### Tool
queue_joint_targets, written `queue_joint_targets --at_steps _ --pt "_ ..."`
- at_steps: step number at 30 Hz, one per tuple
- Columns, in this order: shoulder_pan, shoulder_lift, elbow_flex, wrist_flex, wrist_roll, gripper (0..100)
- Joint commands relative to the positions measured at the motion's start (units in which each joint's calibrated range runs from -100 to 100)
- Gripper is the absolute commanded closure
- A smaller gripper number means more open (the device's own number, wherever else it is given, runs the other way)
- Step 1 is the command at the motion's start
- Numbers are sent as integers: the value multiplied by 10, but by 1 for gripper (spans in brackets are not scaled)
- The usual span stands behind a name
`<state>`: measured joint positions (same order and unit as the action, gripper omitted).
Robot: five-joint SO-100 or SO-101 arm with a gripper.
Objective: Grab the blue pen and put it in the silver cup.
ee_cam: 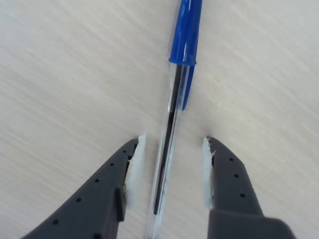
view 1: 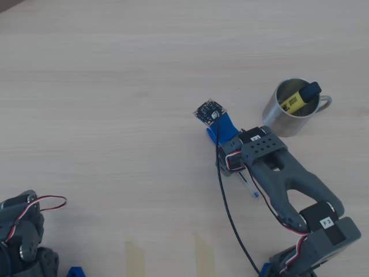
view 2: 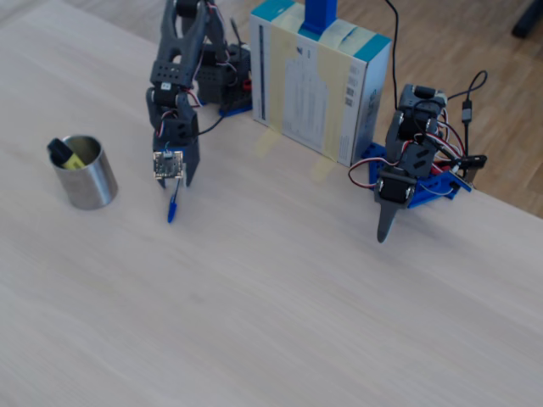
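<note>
Overhead view: arm reaches from lower right toward frame centre; blue pen [view 1: 249,188] mostly hidden beneath it, only end showing. Silver cup [view 1: 288,108] at upper right, yellow marker [view 1: 298,98] inside.

Wrist view: gripper [ee_cam: 172,170] partly open, white-padded fingers [ee_cam: 134,169] either side of pen's clear barrel, not touching; pen flat on surface [ee_cam: 60,74], blue cap toward top edge.

Fixed view: gripper points down over pen at upper left; cup further left; second arm [view 2: 411,170] at right.

A pale wood-grain table [view 2: 280,305] fills nearly every view, evenly lit with soft shadows. Behind the pincer, a white box [view 2: 318,93] with teal edges is taped upright to the tabletop. Beyond the table edge lies a darker wooden floor [view 2: 484,42].
</note>
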<state>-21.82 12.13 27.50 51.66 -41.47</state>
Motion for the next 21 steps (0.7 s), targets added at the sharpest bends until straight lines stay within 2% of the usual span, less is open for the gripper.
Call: queue_joint_targets --at_steps 1,5,10,21 --pt "4 11 2 4 -2 82" --pt "4 10 2 4 -2 82" --pt "4 9 2 2 -2 92" --pt "4 8 2 1 -2 92"
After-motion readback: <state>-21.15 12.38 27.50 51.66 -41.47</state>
